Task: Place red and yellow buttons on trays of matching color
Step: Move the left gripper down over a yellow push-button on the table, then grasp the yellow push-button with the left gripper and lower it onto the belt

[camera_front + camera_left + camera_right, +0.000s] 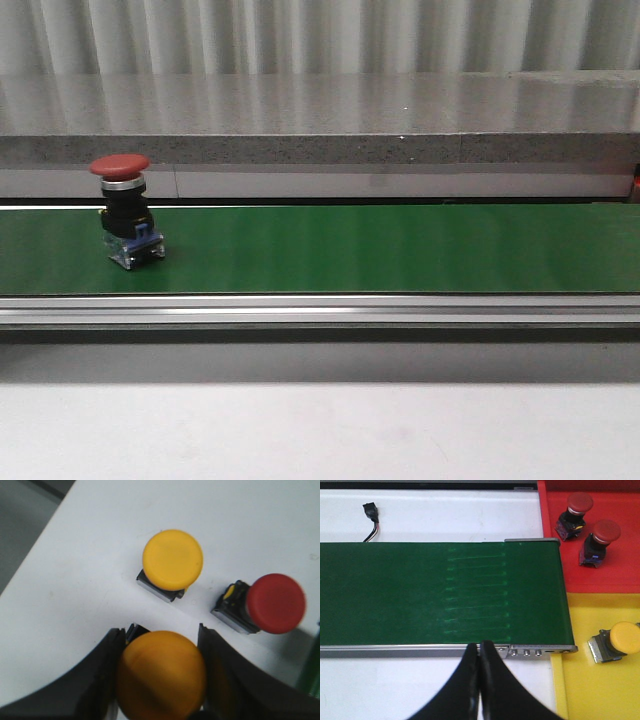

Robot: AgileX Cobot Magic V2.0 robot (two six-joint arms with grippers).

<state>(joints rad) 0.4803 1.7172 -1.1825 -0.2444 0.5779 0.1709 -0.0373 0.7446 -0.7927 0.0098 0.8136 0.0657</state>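
My left gripper (161,642) is shut on a yellow button (161,674) above the white table. Past it on the table stand another yellow button (172,560) and a red button (275,603). In the front view a red button (122,190) stands upright on the green belt (380,248) at its left end. My right gripper (480,647) is shut and empty, over the belt's near rail. Beyond the belt's end lie the red tray (620,575) holding two red buttons (575,507) (600,536), and the yellow tray (600,690) holding a yellow button (620,640).
A raised grey ledge (320,150) runs behind the belt, with a corrugated wall above it. An aluminium rail (320,310) borders the belt's front edge. A small black connector with wires (371,514) lies on the white table beyond the belt.
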